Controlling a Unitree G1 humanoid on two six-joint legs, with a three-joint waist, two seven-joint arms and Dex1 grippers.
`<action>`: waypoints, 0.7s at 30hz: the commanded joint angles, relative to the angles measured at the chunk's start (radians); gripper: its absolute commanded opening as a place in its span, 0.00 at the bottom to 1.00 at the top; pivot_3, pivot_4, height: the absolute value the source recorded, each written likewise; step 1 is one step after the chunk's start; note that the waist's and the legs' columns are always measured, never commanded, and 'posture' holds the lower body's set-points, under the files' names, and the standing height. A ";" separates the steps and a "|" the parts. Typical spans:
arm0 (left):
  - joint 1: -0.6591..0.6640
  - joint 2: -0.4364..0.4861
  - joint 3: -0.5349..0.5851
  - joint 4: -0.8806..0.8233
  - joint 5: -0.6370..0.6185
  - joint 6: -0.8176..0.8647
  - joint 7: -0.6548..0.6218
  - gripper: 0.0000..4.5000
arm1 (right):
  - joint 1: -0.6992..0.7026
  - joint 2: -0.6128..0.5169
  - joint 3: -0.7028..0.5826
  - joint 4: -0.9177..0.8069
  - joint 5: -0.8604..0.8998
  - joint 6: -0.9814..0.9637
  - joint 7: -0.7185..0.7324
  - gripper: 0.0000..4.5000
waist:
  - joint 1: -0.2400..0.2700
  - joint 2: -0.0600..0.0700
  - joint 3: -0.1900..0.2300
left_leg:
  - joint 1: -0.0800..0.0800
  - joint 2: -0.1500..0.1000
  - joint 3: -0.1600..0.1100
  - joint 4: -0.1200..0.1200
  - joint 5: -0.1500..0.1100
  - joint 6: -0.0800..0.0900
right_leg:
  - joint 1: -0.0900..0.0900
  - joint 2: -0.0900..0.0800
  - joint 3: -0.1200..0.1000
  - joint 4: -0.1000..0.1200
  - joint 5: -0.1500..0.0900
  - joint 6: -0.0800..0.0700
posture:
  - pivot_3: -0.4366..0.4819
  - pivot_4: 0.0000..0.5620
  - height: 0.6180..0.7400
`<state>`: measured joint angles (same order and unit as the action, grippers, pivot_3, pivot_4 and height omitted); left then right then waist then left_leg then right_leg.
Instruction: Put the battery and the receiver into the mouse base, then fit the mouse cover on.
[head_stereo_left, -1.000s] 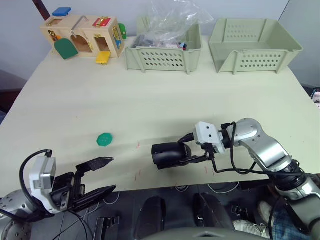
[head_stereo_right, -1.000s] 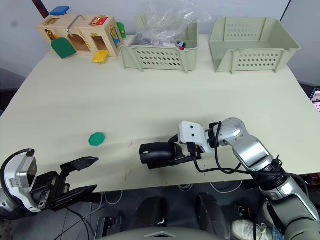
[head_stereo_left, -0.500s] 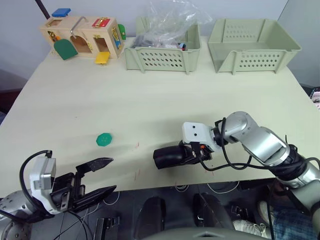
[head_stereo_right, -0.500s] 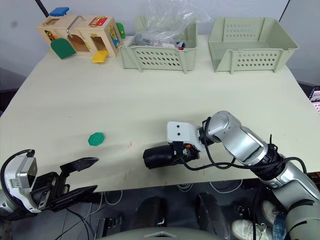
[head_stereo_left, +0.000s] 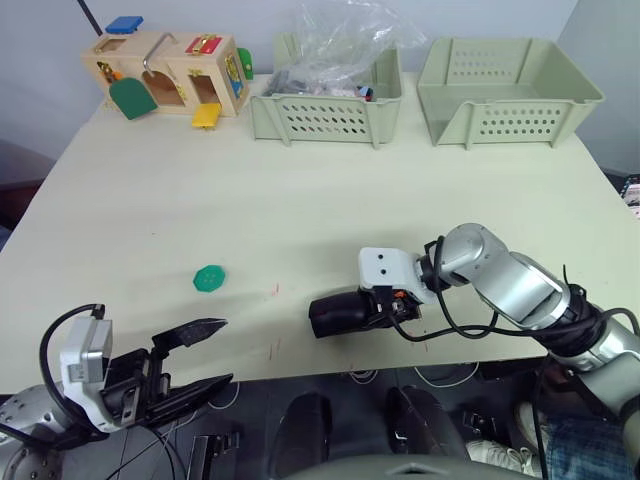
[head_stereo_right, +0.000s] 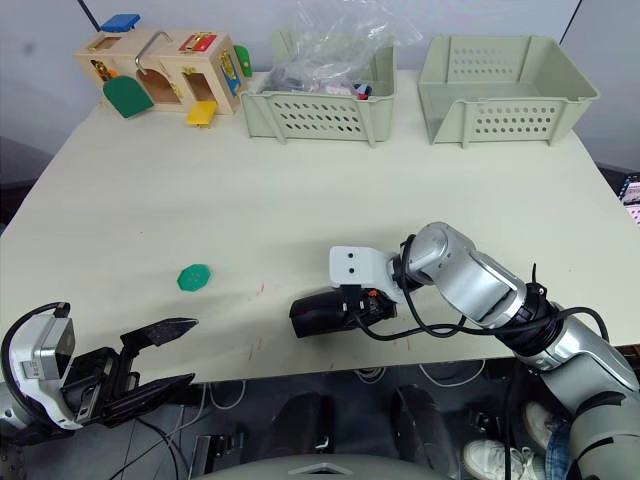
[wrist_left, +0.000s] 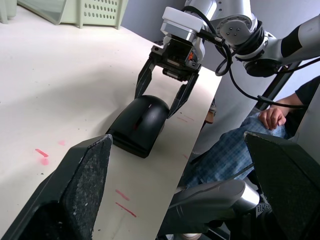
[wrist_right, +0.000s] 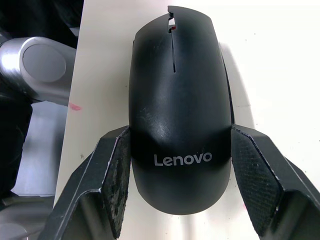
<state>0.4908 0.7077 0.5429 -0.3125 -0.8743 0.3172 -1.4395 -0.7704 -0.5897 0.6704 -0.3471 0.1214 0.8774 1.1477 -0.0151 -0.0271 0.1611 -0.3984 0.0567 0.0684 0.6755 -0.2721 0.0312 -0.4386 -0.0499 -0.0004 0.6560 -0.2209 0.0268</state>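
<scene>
I can't see under the mouse cover (wrist_right: 180, 115) — whether battery and receiver sit in the base is hidden. The bag (head_stereo_left: 335, 45) in the middle bin (head_stereo_left: 325, 105) blurs its contents — too small to name. A person's hand (wrist_left: 272, 117) is in view.

— How is the right gripper (head_stereo_left: 372, 311) held?
— Its two fingers (wrist_right: 113, 183) are spread, one at either side of the mouse (wrist_right: 179, 110), whose rear end is set between them.
— And the left gripper (head_stereo_left: 200, 353)?
— It is held higher with its fingers parted, nothing between them.
</scene>
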 joint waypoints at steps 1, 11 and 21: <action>0.004 0.002 0.022 -0.028 -0.010 -0.011 -0.005 1.00 | -0.029 0.000 0.016 -0.015 -0.009 0.037 -0.009 0.61 | 0.000 0.000 0.000 | 0.000 0.000 0.000 0.000 0.000 0.000 | 0.000 0.000 0.000 0.000 0.000 0.000 | 0.48 0.27 1.00; 0.016 -0.004 0.020 -0.042 -0.009 -0.012 0.000 1.00 | -0.068 -0.014 0.061 -0.030 -0.002 0.105 -0.002 0.61 | 0.000 0.000 0.000 | 0.000 0.000 0.000 0.000 0.000 0.000 | 0.000 0.000 0.000 0.000 0.000 0.000 | 0.48 0.27 1.00; 0.027 -0.017 0.016 -0.027 0.004 -0.030 -0.017 1.00 | -0.108 0.002 0.101 -0.055 0.006 0.178 -0.027 0.61 | 0.000 0.000 0.000 | 0.000 0.000 0.000 0.000 0.000 0.000 | 0.000 0.000 0.000 0.000 0.000 0.000 | 0.48 0.27 1.00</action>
<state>0.5130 0.6908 0.5428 -0.3270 -0.8661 0.2982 -1.4448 -0.8677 -0.5899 0.7552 -0.3776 0.1220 1.0304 1.1243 -0.0156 -0.0271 0.1611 -0.3984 0.0569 0.0683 0.6754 -0.2722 0.0312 -0.4387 -0.0503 -0.0004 0.6559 -0.2210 0.0267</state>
